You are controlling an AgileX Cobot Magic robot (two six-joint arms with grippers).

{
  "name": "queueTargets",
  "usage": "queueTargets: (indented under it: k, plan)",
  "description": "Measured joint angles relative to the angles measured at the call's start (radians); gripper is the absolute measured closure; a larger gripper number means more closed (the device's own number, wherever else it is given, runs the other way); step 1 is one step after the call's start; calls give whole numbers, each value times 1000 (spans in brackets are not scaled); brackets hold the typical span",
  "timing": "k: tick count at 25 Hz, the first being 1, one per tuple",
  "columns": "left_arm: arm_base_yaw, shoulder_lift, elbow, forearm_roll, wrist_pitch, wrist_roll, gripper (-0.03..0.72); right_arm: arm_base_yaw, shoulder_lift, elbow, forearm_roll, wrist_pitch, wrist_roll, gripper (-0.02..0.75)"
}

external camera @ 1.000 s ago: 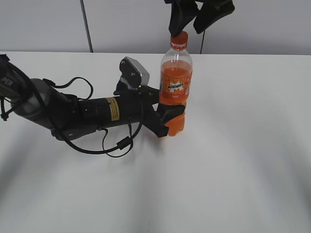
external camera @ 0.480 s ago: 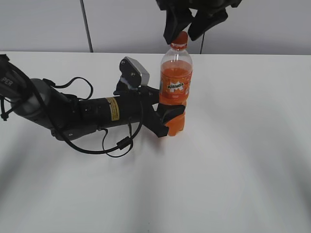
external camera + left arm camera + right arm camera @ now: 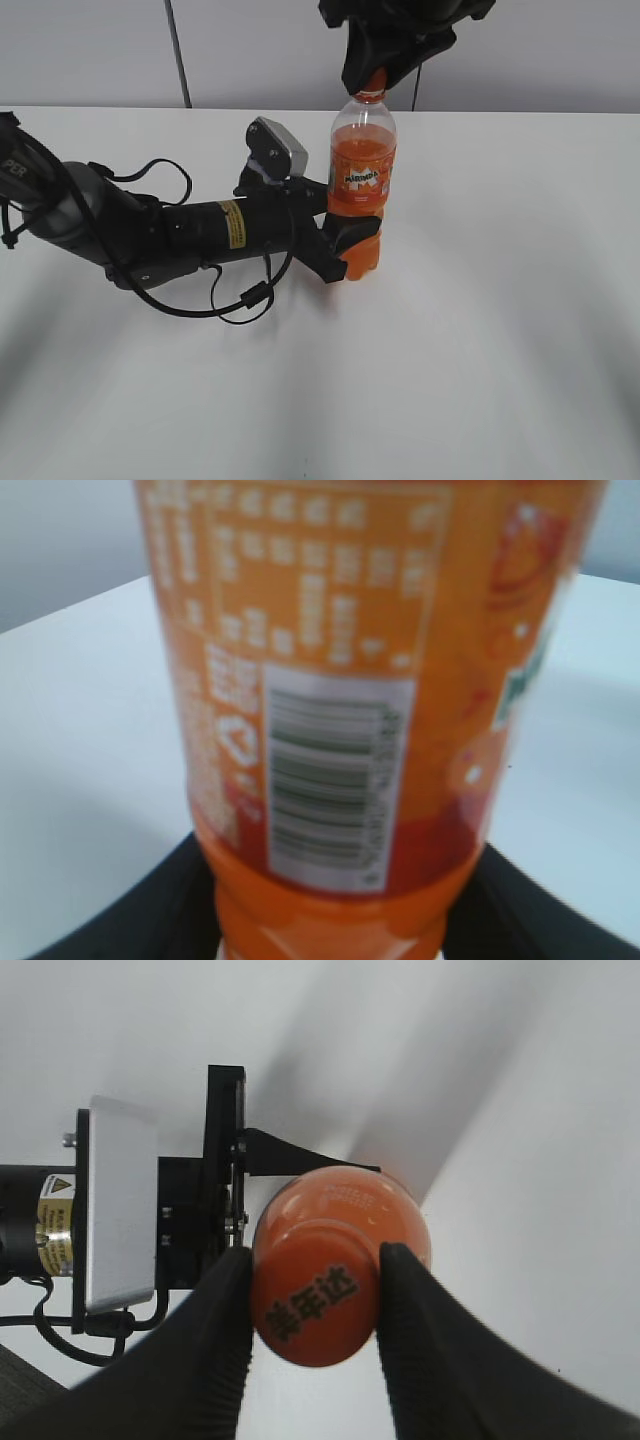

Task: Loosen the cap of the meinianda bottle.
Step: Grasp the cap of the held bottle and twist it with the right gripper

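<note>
- Since the earlier frames, right end effector (image 3: 377, 62) has dropped from just above the cap (image 3: 374, 82) and closed in; its dark fingers now flank the cap on both sides, where before they stood spread above it.
- Left arm (image 3: 150, 235) unchanged: lies low and nearly level over the white surface (image 3: 480, 320), reaching in from the left edge, cables looping beneath it.
- Right arm enters from the top edge of the exterior view, pointing down onto the bottle's top; only its lower part shows.
- Meinianda bottle (image 3: 361, 190) stands upright near the middle of the surface, orange drink filling it up to the shoulder, label band around its middle.
- Left end effector (image 3: 345, 240) clamps the ridged lower body of the bottle below the label; left wrist view shows dark fingers (image 3: 150, 920) on either side of the base, with the barcode panel facing the camera.
- Right wrist view: cap seen from above, dark printed mark on top, both finger pads (image 3: 215, 1340) pressed against its opposite sides. Narrow grip, holding the cap.
</note>
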Motion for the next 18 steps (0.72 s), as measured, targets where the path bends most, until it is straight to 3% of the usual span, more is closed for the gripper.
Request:
queueTargets:
  k: [8, 18]
  plan:
    - [0, 0, 0, 0, 0, 0, 315, 0, 0, 0, 2, 0, -130, 463]
    - [0, 1, 0, -2, 0, 0, 315, 0, 0, -2, 4, -3, -794, 465]
